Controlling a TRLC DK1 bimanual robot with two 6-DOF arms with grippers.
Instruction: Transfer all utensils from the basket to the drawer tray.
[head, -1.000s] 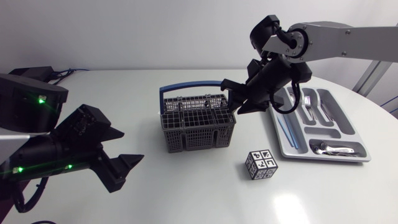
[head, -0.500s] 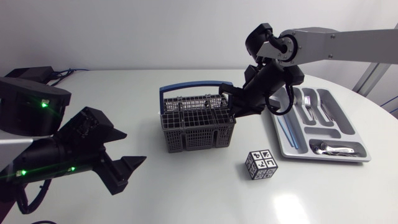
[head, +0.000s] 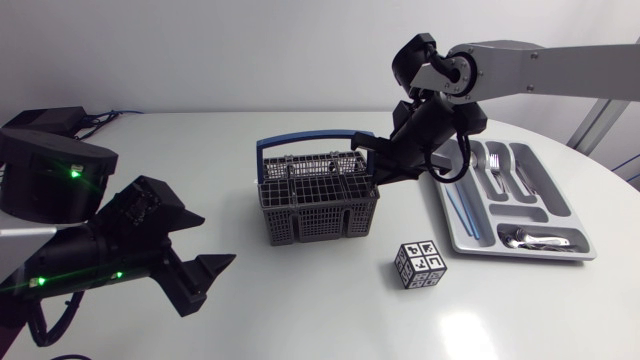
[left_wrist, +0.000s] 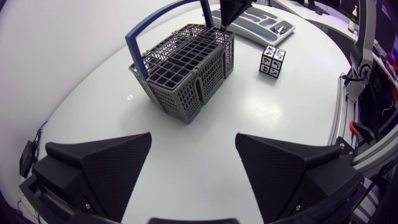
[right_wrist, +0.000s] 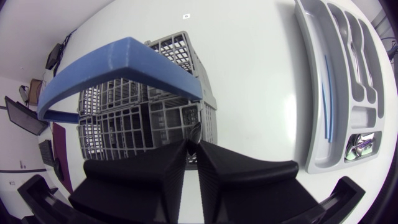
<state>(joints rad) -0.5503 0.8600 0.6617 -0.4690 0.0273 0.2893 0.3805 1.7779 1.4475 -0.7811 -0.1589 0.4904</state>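
Observation:
A grey wire basket (head: 318, 205) with a blue handle stands mid-table. My right gripper (head: 372, 170) dips into its right end. In the right wrist view the right gripper (right_wrist: 193, 144) has its fingers almost together on a thin dark utensil handle (right_wrist: 194, 132) that sticks up from the basket (right_wrist: 143, 118). The silver drawer tray (head: 575, 250) lies to the right and holds cutlery and blue sticks. My left gripper (head: 212, 238) hovers open and empty at the near left. From its wrist view, the left gripper (left_wrist: 193, 140) is well short of the basket (left_wrist: 186, 71).
A black-and-white patterned cube (head: 420, 264) sits on the table in front of the basket and just left of the tray's near corner. In the left wrist view the cube (left_wrist: 272, 61) lies to the right of the basket, near the tray (left_wrist: 249, 22).
My right gripper has stayed at the basket's right end, and its fingers have drawn together. The left arm has barely moved.

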